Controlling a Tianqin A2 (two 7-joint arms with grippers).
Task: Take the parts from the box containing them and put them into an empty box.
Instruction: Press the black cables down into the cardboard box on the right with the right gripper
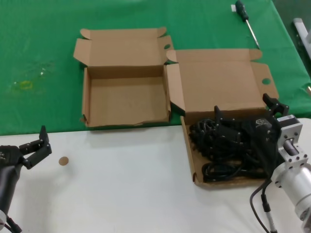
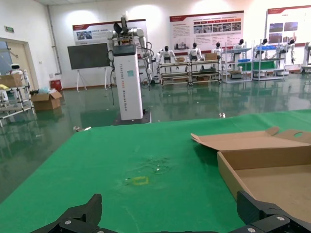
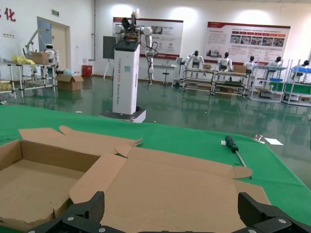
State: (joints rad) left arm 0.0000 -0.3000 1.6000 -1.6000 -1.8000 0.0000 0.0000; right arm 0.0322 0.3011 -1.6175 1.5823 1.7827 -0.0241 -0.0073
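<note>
The right pincer (image 1: 245,116) hangs spread wide over the cables (image 1: 228,148) — the left pincer (image 1: 35,145) waits, also spread — next, close the left one.

Red character 化 (image 3: 9,13) legible on hall wall, right wrist view. Vertical lettering on white robot pedestal (image 3: 125,82) and wall posters (image 3: 248,41) too small to read.
</note>
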